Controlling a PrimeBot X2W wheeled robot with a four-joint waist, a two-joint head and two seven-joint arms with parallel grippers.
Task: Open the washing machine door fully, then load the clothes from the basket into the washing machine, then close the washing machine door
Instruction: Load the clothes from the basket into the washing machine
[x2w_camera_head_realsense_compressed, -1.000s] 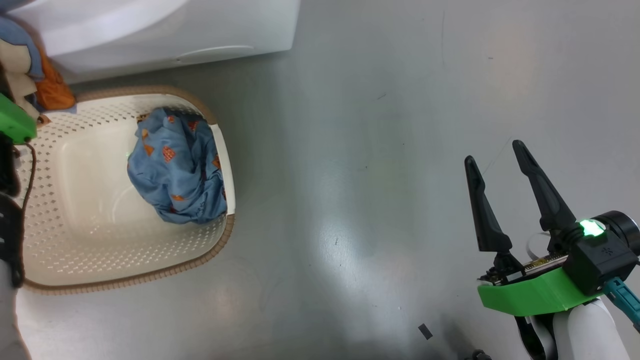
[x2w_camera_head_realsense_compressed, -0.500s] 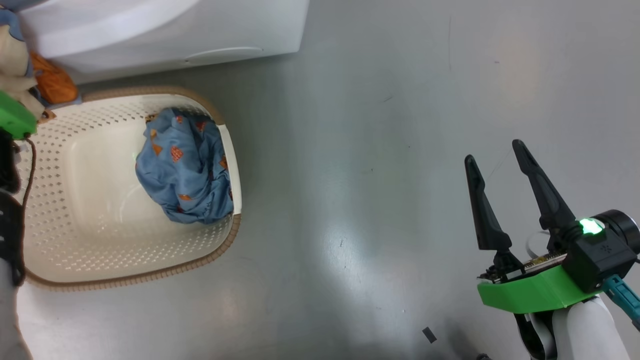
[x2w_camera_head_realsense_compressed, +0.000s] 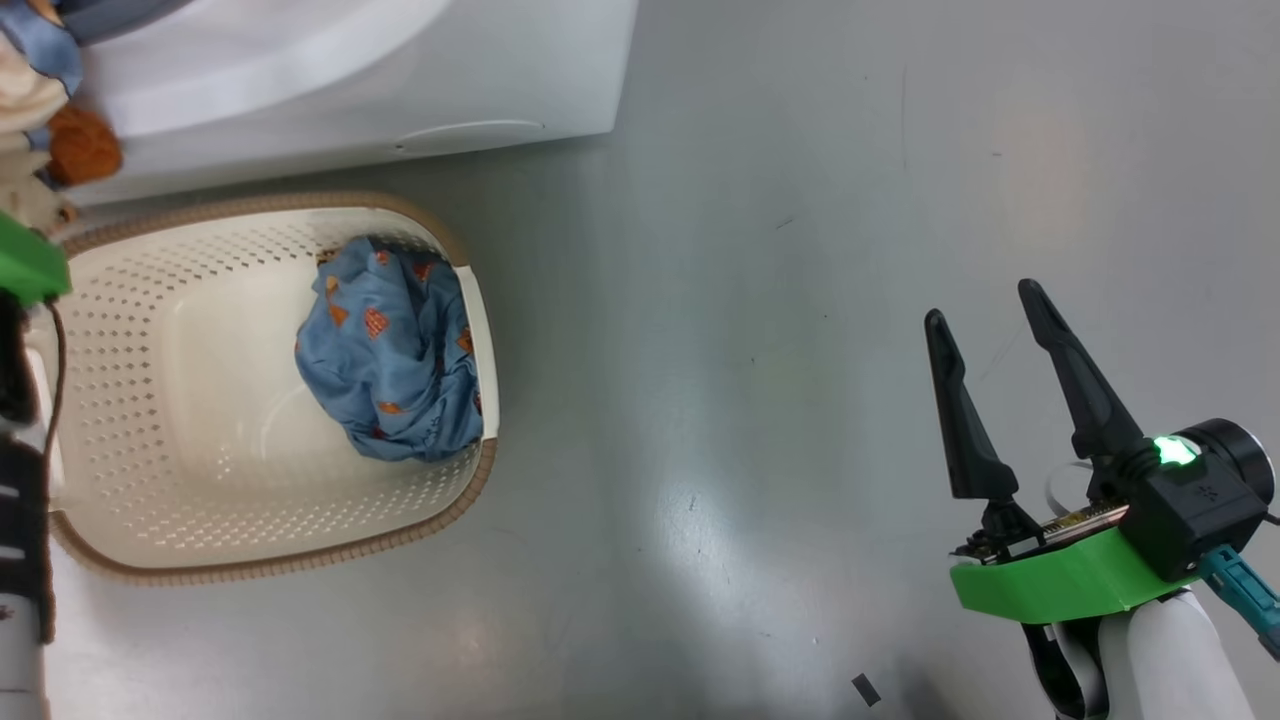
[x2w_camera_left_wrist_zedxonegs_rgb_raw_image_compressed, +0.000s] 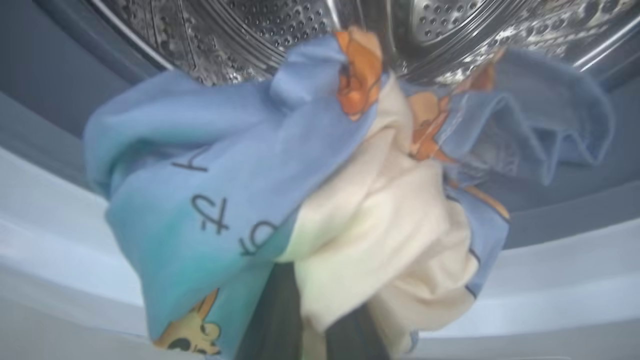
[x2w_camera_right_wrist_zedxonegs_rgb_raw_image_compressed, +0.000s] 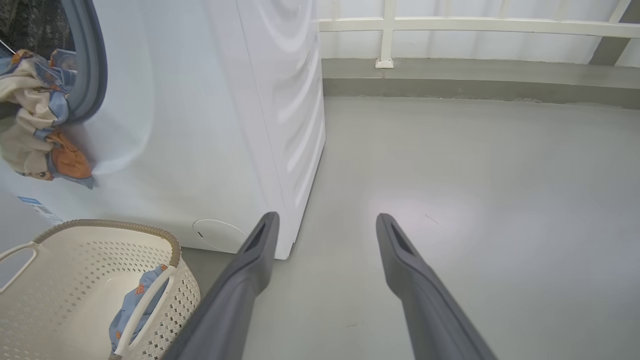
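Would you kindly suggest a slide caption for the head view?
A bundle of blue clothes lies in the basket beside the washing machine; the right gripper hovers open.

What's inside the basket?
In the basket, one crumpled blue cloth with little orange pictures lies against the right wall. The rest of the cream bottom is bare. Anything beneath the cloth is covered.

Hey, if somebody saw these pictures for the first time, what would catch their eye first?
Probably the blue, cream and orange clothes bunched at the mouth of the washing machine, in front of its steel drum. Then the cream basket on the grey floor below it, another blue printed garment against its right wall, and the right gripper standing open farther right.
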